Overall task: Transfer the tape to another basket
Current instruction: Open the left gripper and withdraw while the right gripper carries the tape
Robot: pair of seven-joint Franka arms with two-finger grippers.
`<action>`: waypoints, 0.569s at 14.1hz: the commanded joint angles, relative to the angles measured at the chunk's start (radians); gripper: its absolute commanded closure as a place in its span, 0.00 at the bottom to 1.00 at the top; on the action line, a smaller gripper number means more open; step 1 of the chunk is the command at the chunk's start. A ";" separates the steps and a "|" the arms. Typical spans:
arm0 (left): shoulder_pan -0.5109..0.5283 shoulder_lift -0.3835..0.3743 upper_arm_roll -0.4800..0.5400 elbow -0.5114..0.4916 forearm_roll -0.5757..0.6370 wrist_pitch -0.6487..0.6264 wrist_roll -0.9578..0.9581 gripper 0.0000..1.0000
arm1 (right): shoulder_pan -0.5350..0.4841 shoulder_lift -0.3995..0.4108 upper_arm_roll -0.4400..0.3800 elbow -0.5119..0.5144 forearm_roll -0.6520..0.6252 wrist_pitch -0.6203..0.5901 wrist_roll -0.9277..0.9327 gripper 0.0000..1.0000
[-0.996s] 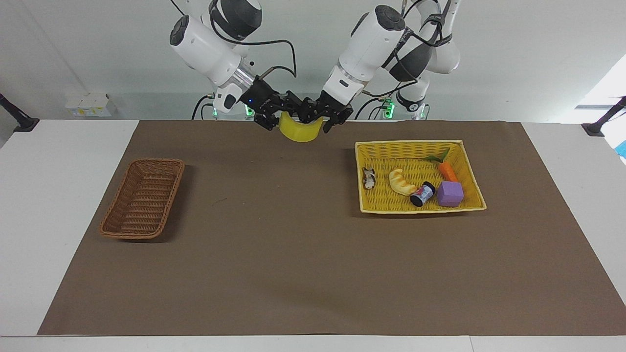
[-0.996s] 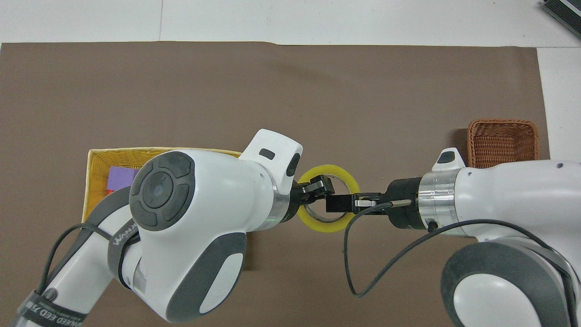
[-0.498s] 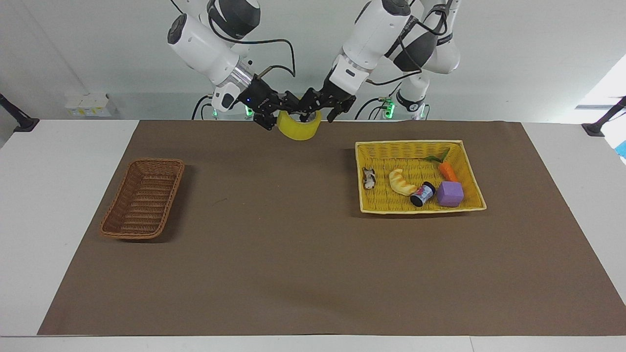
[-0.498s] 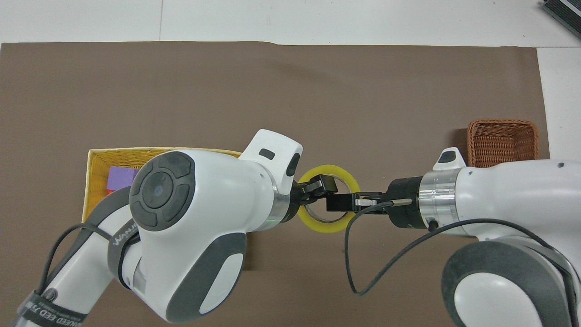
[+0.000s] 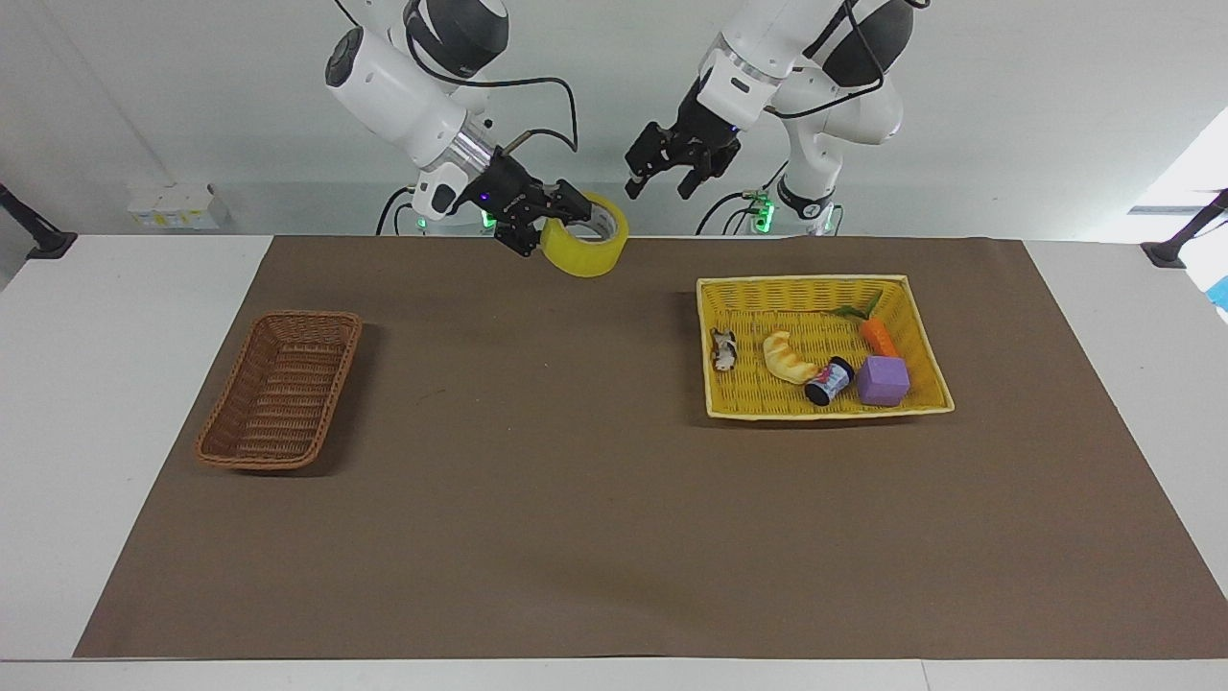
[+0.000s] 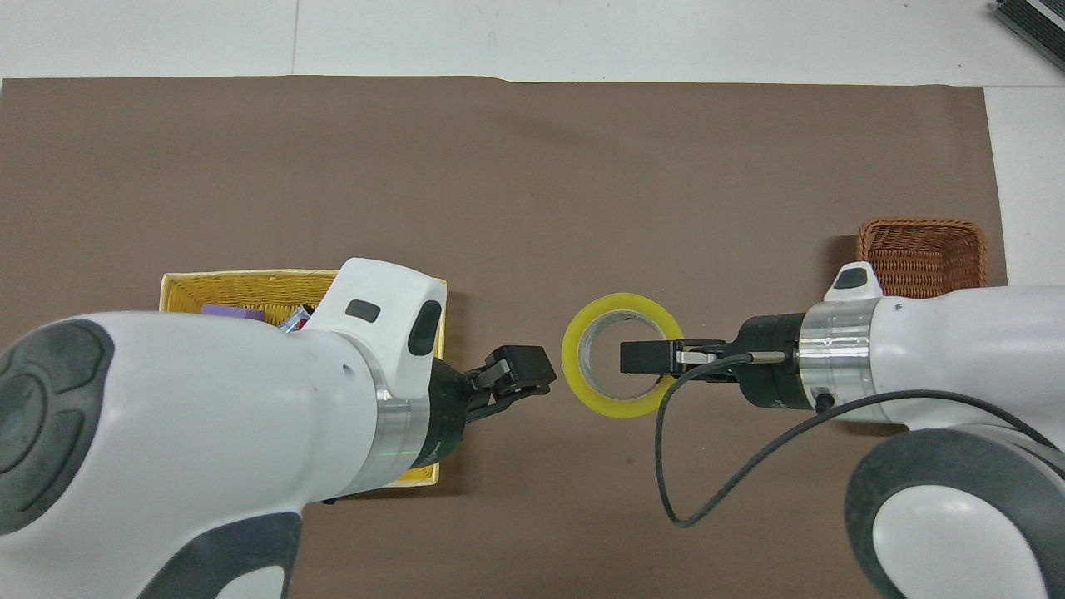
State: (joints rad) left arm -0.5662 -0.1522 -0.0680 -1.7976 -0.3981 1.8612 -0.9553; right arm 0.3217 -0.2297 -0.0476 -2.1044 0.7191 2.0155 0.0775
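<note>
The yellow tape roll [image 5: 581, 257] with a white core hangs in the air over the mat's edge nearest the robots, between the two baskets. My right gripper [image 5: 566, 215] is shut on its wall, one finger inside the core; in the overhead view the right gripper [image 6: 659, 359] grips the tape [image 6: 611, 406] from the side toward the brown basket. My left gripper [image 5: 662, 178] is open and empty, raised clear of the roll; it also shows in the overhead view [image 6: 522, 374]. The brown wicker basket [image 5: 280, 389] sits empty at the right arm's end [image 6: 919, 249].
The yellow basket [image 5: 806, 281] at the left arm's end holds a croissant toy [image 5: 789, 358], a carrot [image 5: 875, 335], a purple cube [image 5: 883, 380], a small can [image 5: 829, 381] and a small figure [image 5: 722, 349]. My left arm covers most of it in the overhead view [image 6: 233, 287].
My left gripper has let go of the tape, opened and pulled up and away toward its own side. The right gripper now holds the roll alone, nearly in the same place.
</note>
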 commanded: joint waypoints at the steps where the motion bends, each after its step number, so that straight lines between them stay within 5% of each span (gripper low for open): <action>1: 0.011 -0.012 -0.003 -0.005 0.030 -0.036 -0.002 0.00 | -0.090 -0.017 -0.001 0.029 -0.006 -0.101 0.002 1.00; 8: 0.135 -0.010 0.022 -0.006 0.146 -0.152 0.191 0.00 | -0.427 -0.037 -0.069 0.050 -0.003 -0.328 -0.169 1.00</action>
State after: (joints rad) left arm -0.4849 -0.1522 -0.0416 -1.7981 -0.2812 1.7633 -0.8622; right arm -0.0502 -0.2519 -0.1027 -2.0759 0.7182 1.7335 -0.0589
